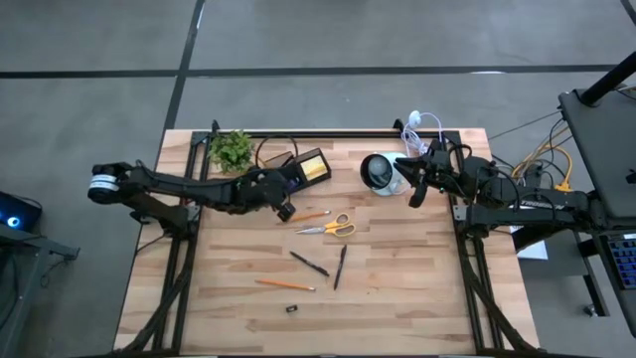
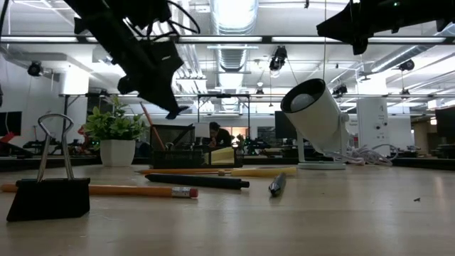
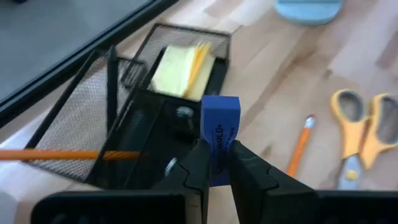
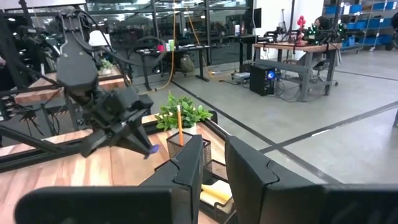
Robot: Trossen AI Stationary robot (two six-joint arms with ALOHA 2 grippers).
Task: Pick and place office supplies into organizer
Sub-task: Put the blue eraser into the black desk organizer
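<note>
Blue is the thing we hold right now: a little blue eraser [image 3: 219,127] is pinched tight in the jaws of our left gripper [image 3: 214,163]. We hang just over the black mesh organizer [image 3: 124,118] at the back of the wooden desk [image 1: 397,278], near the small green plant [image 1: 232,149]. So this is the putting-in step. A yellow sticky-note block [image 3: 180,65] already sits in one part of the organizer, and an orange pencil [image 3: 62,155] stands in another.

Next, we think, we must go down over a free part and let the eraser drop (not on the edge, or it may bounce out).

The scissors [image 1: 330,227], pens [image 1: 309,263] and a binder clip [image 2: 50,192] lie on the desk waiting.

Our right gripper [image 4: 214,171] waits up high by the white lamp [image 1: 380,171], jaws a bit apart, holding nothing.
</note>
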